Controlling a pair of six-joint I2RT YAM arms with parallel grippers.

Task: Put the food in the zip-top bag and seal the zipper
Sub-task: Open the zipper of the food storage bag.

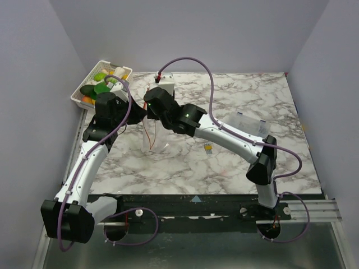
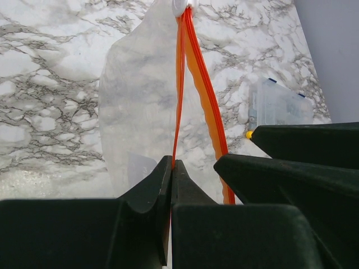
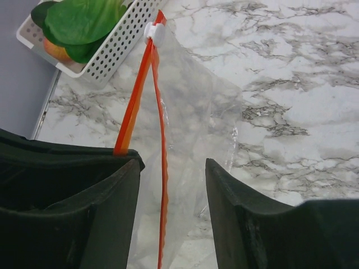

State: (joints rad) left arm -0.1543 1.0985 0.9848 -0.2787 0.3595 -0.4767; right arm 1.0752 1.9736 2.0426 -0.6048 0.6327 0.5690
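The clear zip-top bag hangs between my two grippers above the marble table, its mouth parted into two orange-red zipper lips. My left gripper is shut on one lip partway along. My right gripper stands open astride the other lip, which runs between its fingers without touching them. A white slider sits at the far end of the strip. The food, green and orange pieces, lies in the white lattice basket at the back left. Nothing shows inside the bag.
A rigid clear compartment box lies on the table behind the right arm. A small yellow item lies near the middle. The basket rim is close behind the bag's far end. Grey walls enclose the table.
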